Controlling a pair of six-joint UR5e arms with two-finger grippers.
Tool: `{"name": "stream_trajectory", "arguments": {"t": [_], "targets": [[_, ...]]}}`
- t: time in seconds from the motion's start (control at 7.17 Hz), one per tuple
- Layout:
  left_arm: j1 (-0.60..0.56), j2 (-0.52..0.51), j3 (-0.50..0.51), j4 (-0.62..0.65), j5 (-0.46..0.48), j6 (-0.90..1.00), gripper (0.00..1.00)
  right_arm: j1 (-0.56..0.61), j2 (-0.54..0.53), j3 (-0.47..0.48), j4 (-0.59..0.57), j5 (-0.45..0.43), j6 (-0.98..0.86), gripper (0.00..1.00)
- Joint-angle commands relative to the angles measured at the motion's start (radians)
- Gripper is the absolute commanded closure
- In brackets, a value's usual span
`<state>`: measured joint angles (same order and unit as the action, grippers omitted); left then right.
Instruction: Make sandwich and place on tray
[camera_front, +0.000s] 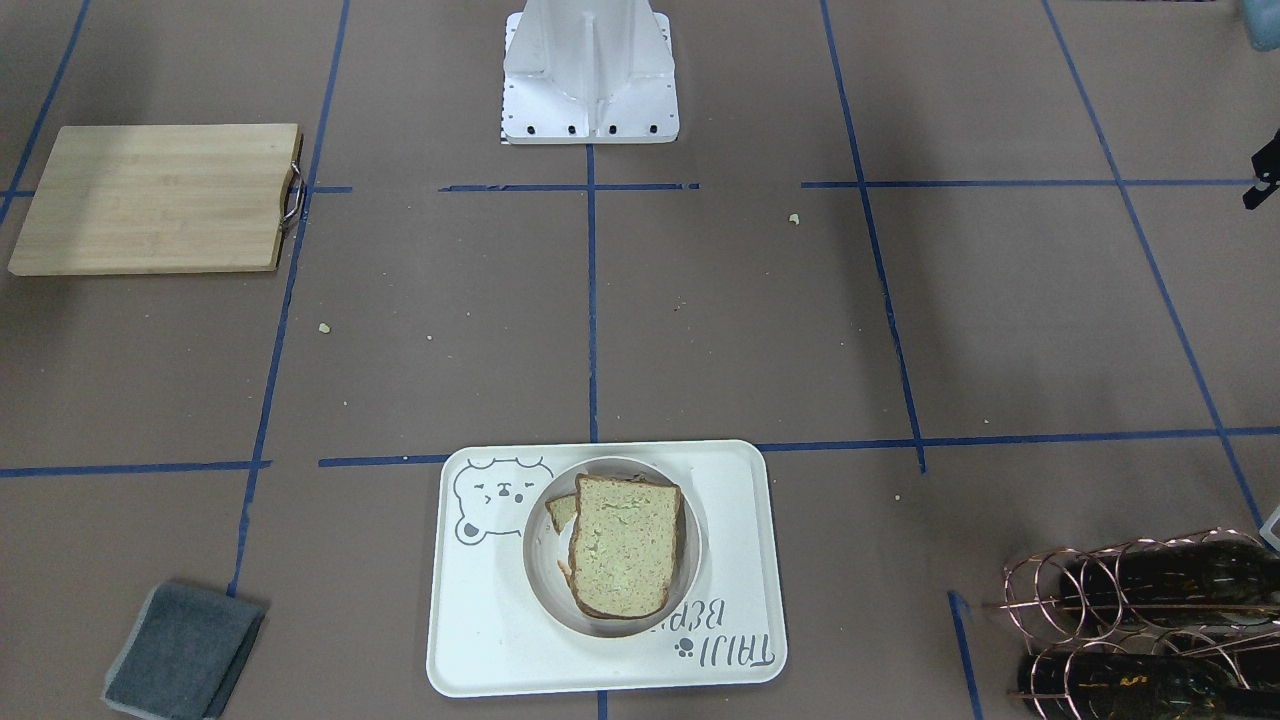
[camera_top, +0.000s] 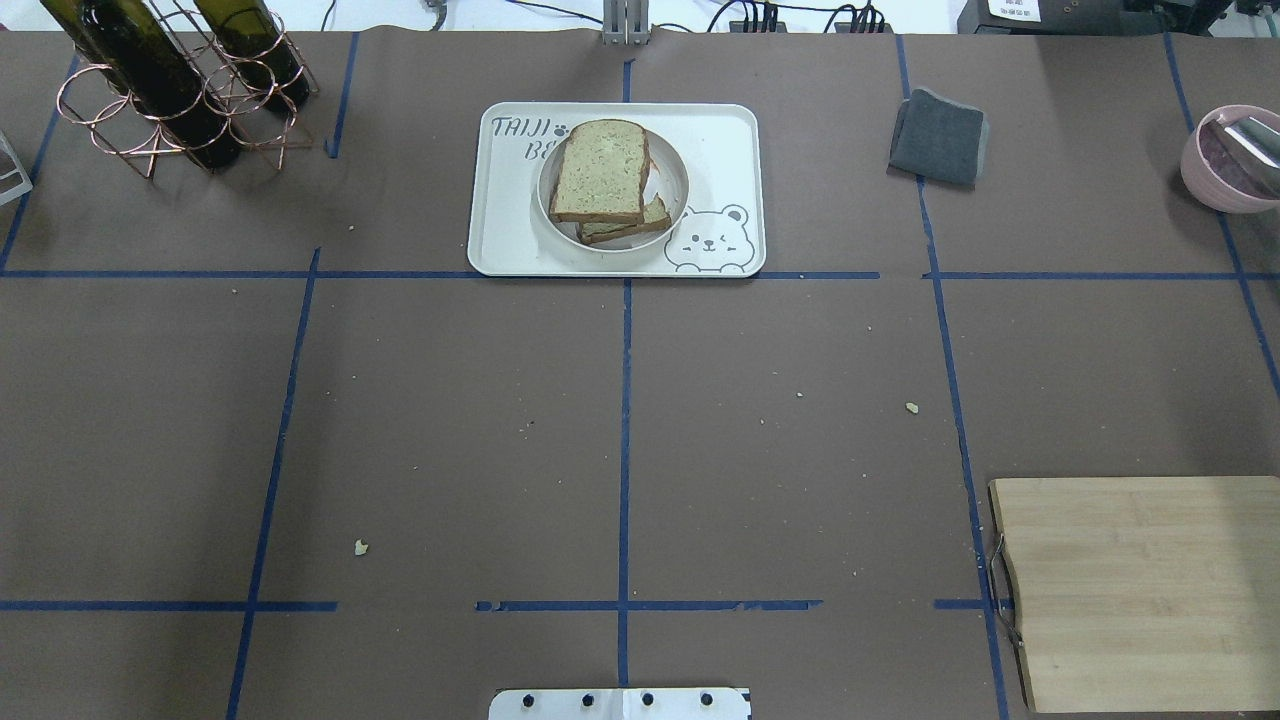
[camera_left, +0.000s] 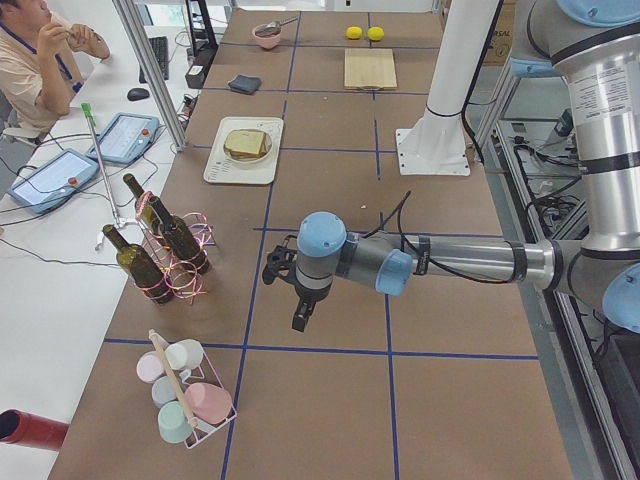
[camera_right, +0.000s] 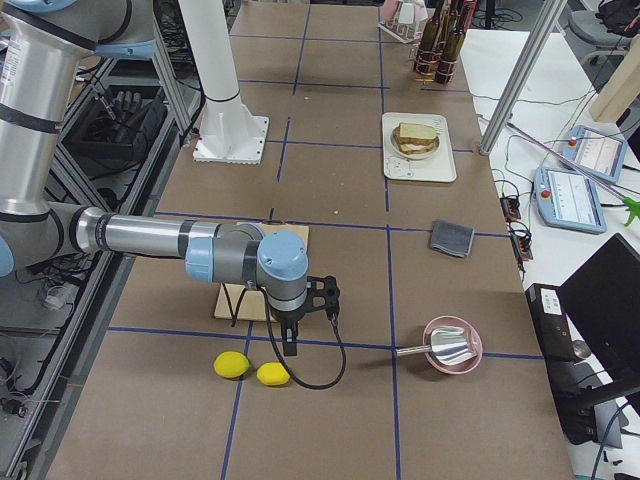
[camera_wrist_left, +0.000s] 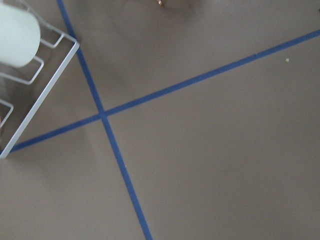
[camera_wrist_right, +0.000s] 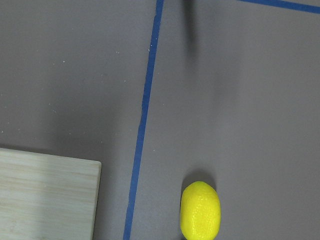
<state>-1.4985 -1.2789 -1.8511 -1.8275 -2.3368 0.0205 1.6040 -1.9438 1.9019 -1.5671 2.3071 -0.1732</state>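
Observation:
The sandwich is two slices of tan bread with dark crust, stacked on a small round white plate that stands on the cream tray with the bear drawing. It also shows in the overhead view. The egg is hidden or out of view. My left gripper hangs over bare table near the bottle rack, far from the tray. My right gripper hangs near two lemons, beside the cutting board. Both grippers show only in the side views, and both are open.
A wooden cutting board lies at the robot's right. A grey cloth and a pink bowl are at the far right. A copper rack of wine bottles is at the far left. A lemon and a cup rack lie at the table ends.

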Motion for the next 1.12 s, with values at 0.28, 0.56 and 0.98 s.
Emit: {"name": "stream_trajectory", "arguments": {"t": [0.28,0.56,0.98], "targets": [[-0.066,0.006,-0.001,0.195,0.017,0.001,0.0,0.01,-0.007,0.0,0.002,0.003,-0.003,0.0],[-0.035,-0.051,-0.02,0.327,0.083,0.08,0.0,0.01,-0.007,0.0,0.002,0.003,-0.005,0.0],[-0.037,-0.054,-0.022,0.323,0.074,0.137,0.0,0.01,-0.007,-0.001,0.002,0.003,-0.005,0.0]]}}
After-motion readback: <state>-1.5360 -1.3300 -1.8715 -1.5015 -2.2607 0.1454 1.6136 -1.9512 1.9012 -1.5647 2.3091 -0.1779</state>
